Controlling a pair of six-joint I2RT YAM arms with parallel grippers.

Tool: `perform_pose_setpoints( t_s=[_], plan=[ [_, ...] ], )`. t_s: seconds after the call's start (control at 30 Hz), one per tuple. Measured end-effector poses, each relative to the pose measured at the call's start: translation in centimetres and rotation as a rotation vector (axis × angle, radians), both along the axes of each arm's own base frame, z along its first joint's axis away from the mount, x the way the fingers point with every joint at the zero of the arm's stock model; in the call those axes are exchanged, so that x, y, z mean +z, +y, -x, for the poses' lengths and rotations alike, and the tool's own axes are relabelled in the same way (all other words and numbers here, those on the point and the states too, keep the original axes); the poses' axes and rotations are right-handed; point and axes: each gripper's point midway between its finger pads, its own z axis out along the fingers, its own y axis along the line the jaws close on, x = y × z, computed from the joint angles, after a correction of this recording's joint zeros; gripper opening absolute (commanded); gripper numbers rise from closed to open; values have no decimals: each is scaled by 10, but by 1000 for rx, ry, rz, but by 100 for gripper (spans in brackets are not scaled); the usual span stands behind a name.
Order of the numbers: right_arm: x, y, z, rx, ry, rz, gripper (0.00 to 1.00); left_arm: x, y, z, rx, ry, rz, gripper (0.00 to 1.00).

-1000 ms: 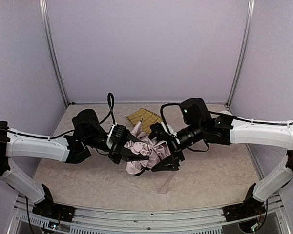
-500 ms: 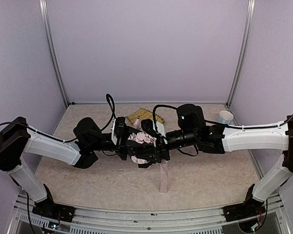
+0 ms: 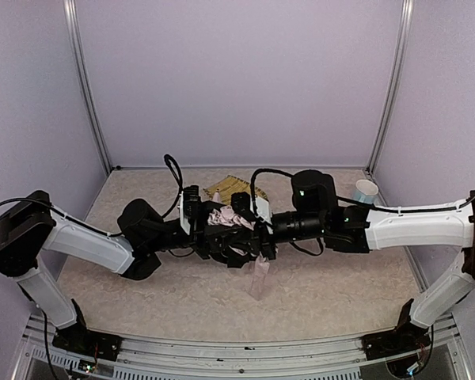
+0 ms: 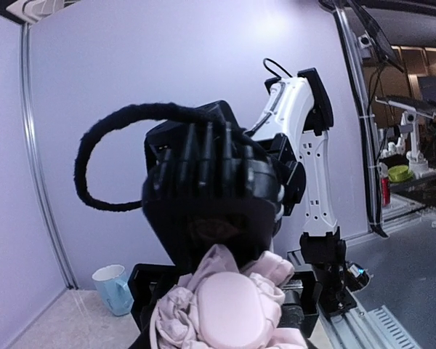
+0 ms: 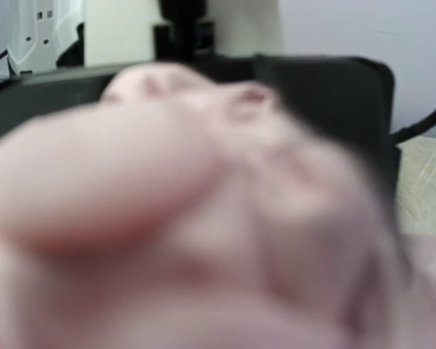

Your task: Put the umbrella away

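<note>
The left gripper (image 3: 200,229) reaches in level from the left, its fingers narrowed onto the near end of the umbrella (image 3: 224,221). The umbrella is a crumpled pink bundle held up off the table (image 3: 142,297) at mid-scene, between the two grippers, and a pale strip (image 3: 259,277) hangs from it. The tray (image 3: 222,188) lies just behind. The right gripper (image 3: 252,235) presses against the bundle's other end. Its wrist view is filled with blurred pink, so I cannot tell its grip. A cup (image 3: 365,190) stands far right.

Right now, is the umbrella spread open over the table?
No, the umbrella is crumpled into a small pink bundle, not fanned out.
</note>
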Motion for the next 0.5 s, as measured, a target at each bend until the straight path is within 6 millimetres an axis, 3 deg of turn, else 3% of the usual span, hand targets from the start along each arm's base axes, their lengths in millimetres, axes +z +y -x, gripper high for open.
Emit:
perform_pose_setpoints(
  t_s=[0.17,0.27,0.37,0.5],
  plan=[
    [1,-7,-13,-66,-11,-1,0,3,0,-7,53,5,7,78],
    [-5,-15,-24,-121,3,14,0,11,4,-11,89,-4,16,91],
    [-11,-24,-38,-186,23,27,0,27,15,-13,128,-29,39,98],
    [-4,-40,-61,-292,32,14,0,44,40,-15,202,-70,56,98]
  ],
)
